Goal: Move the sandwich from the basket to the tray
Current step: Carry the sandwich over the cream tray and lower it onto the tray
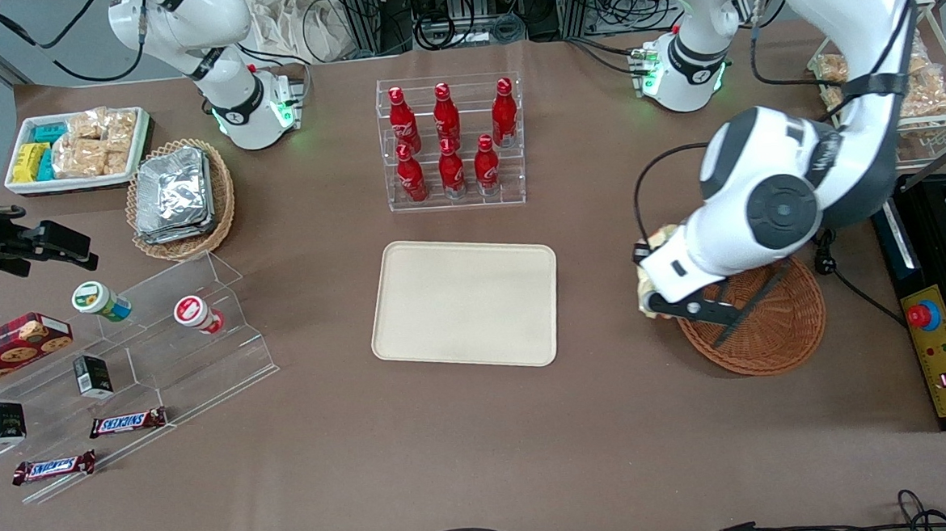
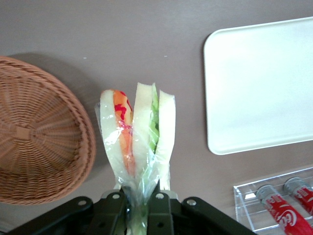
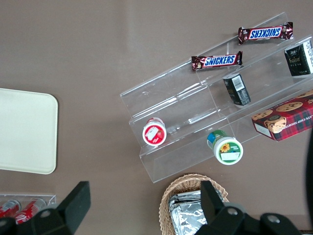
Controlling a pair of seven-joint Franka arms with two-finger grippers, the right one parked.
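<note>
My left gripper (image 1: 668, 305) is shut on the plastic-wrapped sandwich (image 2: 139, 139), a white bread wedge with green and orange-red filling. It hangs above the bare table beside the rim of the round orange-brown wicker basket (image 1: 768, 335), between that basket and the cream tray (image 1: 465, 302). In the left wrist view the fingers pinch the wrap at the wedge's narrow end, and the basket (image 2: 39, 142) shows nothing inside it. The tray (image 2: 259, 83) has nothing on it. In the front view the arm hides most of the sandwich (image 1: 645, 287).
A clear rack of red bottles (image 1: 452, 141) stands farther from the front camera than the tray. Toward the parked arm's end are a stepped acrylic shelf (image 1: 153, 347) with snacks, a tan basket of foil packets (image 1: 180, 196) and a white snack tray (image 1: 74, 149). A control box (image 1: 935, 346) sits beside the wicker basket.
</note>
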